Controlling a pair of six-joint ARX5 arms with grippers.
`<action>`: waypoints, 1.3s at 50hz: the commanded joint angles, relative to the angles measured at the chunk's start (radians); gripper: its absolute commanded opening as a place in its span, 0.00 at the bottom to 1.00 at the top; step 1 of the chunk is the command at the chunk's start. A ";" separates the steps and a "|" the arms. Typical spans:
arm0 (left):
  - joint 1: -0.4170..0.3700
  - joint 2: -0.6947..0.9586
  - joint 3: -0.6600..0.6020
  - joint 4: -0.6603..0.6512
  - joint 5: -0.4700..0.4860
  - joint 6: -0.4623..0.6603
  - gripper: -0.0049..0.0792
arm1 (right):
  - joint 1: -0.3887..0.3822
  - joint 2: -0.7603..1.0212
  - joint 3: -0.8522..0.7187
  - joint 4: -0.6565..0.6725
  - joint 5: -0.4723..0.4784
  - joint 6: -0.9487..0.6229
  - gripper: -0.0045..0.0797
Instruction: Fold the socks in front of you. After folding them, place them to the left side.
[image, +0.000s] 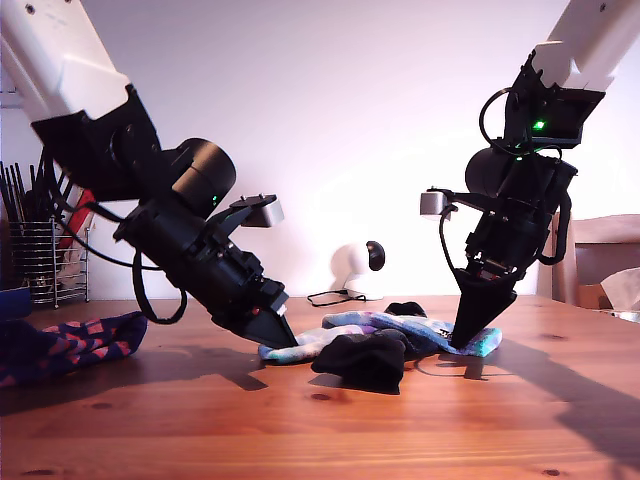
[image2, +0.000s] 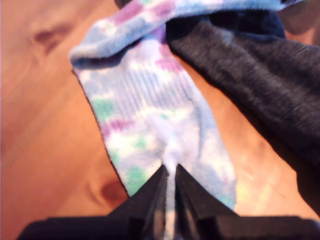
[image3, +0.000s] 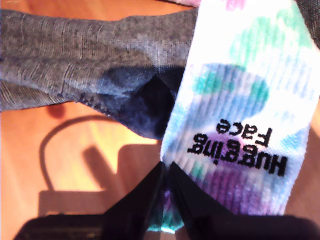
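Note:
A pastel tie-dye sock (image: 400, 328) lies stretched across the middle of the wooden table (image: 320, 430). My first gripper (image: 283, 338) (image2: 170, 172) is shut on the tie-dye sock's (image2: 150, 120) end toward the exterior view's left. My second gripper (image: 468, 338) (image3: 166, 170) is shut on the other end, on the tie-dye sock's cuff (image3: 240, 125) printed "Hugging Face". A dark grey-black sock (image: 365, 360) (image2: 260, 70) (image3: 75, 55) lies crumpled in front of and partly under the tie-dye one. A navy-purple sock with pink-red blocks (image: 75, 345) rests at the exterior view's left.
A wire rack with utensils (image: 45, 260) stands at the back on the exterior view's left. A small white round device with a cable (image: 350, 272) sits at the table's far edge. A cardboard box (image: 600, 262) is at the exterior view's right.

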 joint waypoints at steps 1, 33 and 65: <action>-0.004 0.031 -0.040 -0.096 -0.001 0.022 0.03 | 0.005 -0.083 -0.016 -0.006 -0.022 -0.004 0.04; -0.033 0.030 -0.040 -0.610 0.127 0.310 0.03 | 0.006 -0.142 -0.016 0.042 -0.021 0.001 0.04; -0.100 0.030 -0.040 -0.771 0.177 0.392 0.03 | 0.011 -0.055 -0.016 0.254 0.023 0.032 0.34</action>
